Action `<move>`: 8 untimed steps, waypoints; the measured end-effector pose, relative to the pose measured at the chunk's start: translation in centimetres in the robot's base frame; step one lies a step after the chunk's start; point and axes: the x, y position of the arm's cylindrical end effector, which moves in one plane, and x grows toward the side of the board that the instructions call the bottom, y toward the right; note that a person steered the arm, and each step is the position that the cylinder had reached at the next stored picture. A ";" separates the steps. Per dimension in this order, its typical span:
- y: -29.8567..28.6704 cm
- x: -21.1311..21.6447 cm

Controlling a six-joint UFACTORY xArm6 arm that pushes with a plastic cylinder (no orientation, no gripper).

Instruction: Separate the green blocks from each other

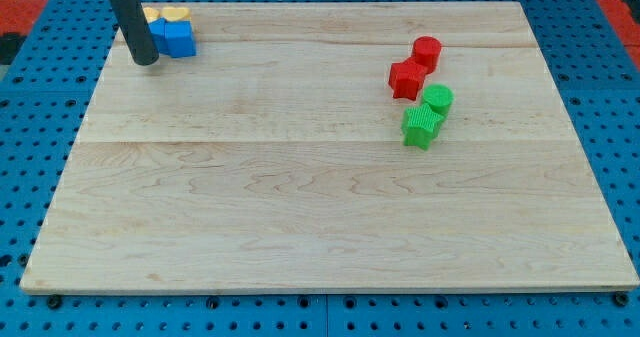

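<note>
You'll see a pale wooden desk [300,207] lying on a blue pegboard [40,107]. The two green blocks [428,115] touch each other near its right edge, just below two red blocks [415,69]. Your tool is a plain rod with no jaws; my tip [146,60] sits in the top-left corner, beside the blue blocks [174,39] and yellow blocks [168,15].

Green blocks [428,115] touching; red blocks [414,69] crowd top side.
</note>
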 end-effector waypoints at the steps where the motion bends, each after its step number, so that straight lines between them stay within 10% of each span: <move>1: 0.1 0.1; 5: 41.2 20.8; 8: 36.4 10.4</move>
